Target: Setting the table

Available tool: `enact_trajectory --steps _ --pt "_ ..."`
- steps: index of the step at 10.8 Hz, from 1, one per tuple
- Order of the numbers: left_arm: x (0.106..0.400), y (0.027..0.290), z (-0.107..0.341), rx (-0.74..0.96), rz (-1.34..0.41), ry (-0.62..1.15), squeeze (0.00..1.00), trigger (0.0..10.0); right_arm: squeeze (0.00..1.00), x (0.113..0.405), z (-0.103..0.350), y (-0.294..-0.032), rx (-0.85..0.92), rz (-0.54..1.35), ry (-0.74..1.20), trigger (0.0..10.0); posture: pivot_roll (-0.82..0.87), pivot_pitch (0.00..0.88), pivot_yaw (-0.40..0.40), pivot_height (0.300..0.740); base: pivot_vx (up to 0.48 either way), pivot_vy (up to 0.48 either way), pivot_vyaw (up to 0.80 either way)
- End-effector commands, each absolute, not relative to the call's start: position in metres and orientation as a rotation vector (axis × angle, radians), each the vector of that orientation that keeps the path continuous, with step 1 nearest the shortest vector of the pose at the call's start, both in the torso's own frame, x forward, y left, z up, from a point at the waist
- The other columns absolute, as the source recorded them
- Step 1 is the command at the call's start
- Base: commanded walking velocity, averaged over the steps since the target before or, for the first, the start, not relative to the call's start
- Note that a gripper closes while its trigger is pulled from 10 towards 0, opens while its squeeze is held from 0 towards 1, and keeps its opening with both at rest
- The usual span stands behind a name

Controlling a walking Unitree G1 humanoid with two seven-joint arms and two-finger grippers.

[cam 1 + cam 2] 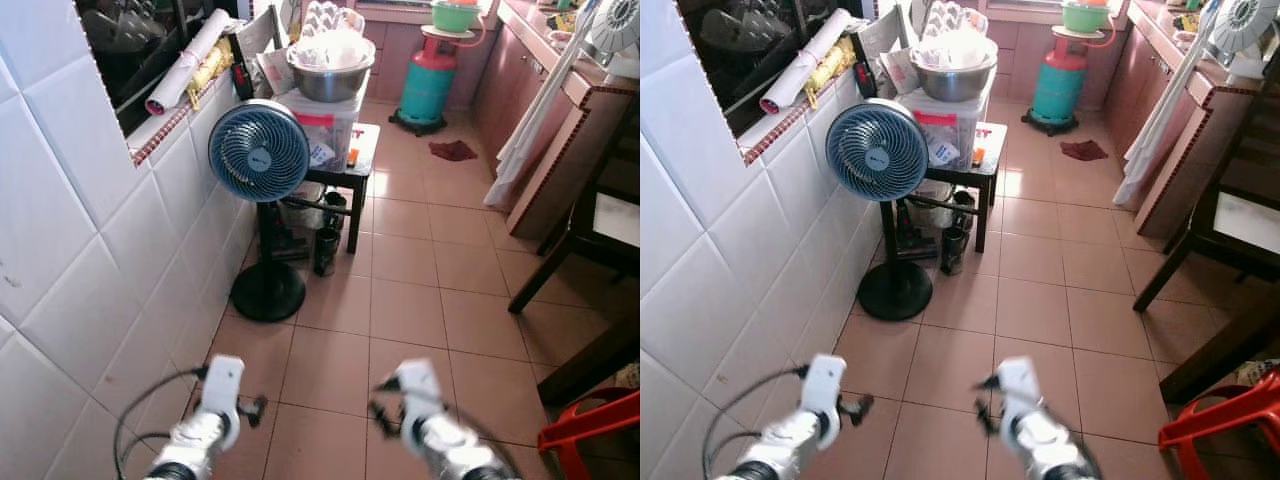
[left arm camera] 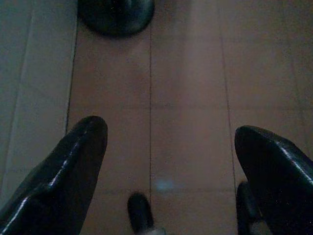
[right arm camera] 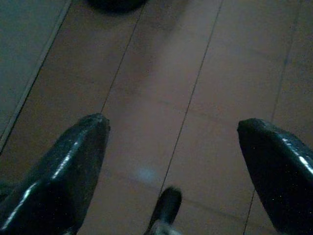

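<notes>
My left claw (image 2: pixel 166 161) and right claw (image 3: pixel 171 156) both hang low over the pink floor tiles (image 1: pixel 400 310), fingers spread wide, gripping nothing; one blue pedestal fan (image 1: pixel 259 152) by the white tiled wall (image 1: pixel 90 260); behind it one small dark worktop (image 1: pixel 362 150) carrying one clear plastic bin (image 1: pixel 322 125) topped by one steel bowl (image 1: pixel 330 80); bin's label unreadable; one teal gas cylinder (image 1: pixel 427 88) further back.

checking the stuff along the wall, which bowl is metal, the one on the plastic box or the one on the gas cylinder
The metal bowl is the silvery one on the clear plastic box. The green bowl tops the teal gas cylinder.
</notes>
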State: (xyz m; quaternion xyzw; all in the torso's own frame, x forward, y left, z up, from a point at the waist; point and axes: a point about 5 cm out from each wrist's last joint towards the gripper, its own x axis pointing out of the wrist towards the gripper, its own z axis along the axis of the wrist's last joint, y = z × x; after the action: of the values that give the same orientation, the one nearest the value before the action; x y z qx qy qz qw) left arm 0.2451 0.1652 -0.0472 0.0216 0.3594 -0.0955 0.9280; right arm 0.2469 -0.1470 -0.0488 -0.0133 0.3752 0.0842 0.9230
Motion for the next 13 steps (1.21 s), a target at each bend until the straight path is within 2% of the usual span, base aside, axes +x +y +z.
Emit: enact_trajectory --steps 1,2,3,4,5,7,9,10,11,13 --pt "0.256 0.165 -0.037 0.028 -0.237 0.658 0.0 10.0 0.0 0.258 -0.039 -0.151 -0.044 0.168 0.696 10.0 0.17 0.0 -0.038 0.74 0.0 0.0 0.0" --pt "0.259 0.167 -0.032 0.007 -0.261 0.617 0.0 10.0 0.0 0.261 -0.034 -0.154 -0.056 0.17 0.636 10.0 0.17 0.0 -0.038 0.74 0.0 0.0 0.0" --pt "0.259 0.175 -0.028 -0.1 -0.28 0.606 0.0 10.0 0.0 0.261 -0.029 -0.166 -0.032 0.183 0.553 10.0 0.17 0.0 -0.052 0.74 0.0 0.0 0.0" --pt "0.261 0.178 -0.02 -0.146 -0.276 0.514 0.0 10.0 0.0 0.26 -0.022 -0.172 0.046 0.216 0.479 10.0 0.16 0.0 -0.055 0.74 0.0 0.0 0.0" --pt "0.253 0.18 -0.014 -0.173 -0.266 0.446 0.0 10.0 0.0 0.254 -0.016 -0.182 -0.016 0.26 0.42 10.0 0.17 0.0 -0.061 0.74 0.0 0.0 0.0" --pt "0.234 0.178 0.003 -0.118 -0.256 0.283 0.0 10.0 0.0 0.232 -0.007 -0.209 -0.001 0.242 0.377 10.0 0.16 0.0 -0.064 0.74 0.0 0.0 0.0" --pt "0.201 0.169 0.004 -0.131 -0.199 0.267 0.0 10.0 0.0 0.198 -0.006 -0.226 0.019 0.189 0.378 10.0 0.14 0.0 -0.048 0.74 0.0 0.0 0.0" --pt "0.188 0.165 0.004 -0.145 -0.2 0.282 0.0 10.0 0.0 0.184 -0.007 -0.226 0.072 0.131 0.397 10.0 0.13 0.0 -0.06 0.74 0.0 0.0 0.0" --pt "0.189 0.168 0.016 -0.1 -0.247 0.256 0.0 10.0 0.0 0.179 0.0 -0.21 0.058 0.171 0.421 10.0 0.13 0.015 -0.058 0.74 0.0 0.0 0.0" --pt "0.204 0.175 0.026 -0.053 -0.27 0.246 0.0 10.0 0.0 0.198 0.009 -0.19 0.046 0.241 0.385 10.0 0.17 0.0 -0.074 0.74 0.0 0.0 0.0"
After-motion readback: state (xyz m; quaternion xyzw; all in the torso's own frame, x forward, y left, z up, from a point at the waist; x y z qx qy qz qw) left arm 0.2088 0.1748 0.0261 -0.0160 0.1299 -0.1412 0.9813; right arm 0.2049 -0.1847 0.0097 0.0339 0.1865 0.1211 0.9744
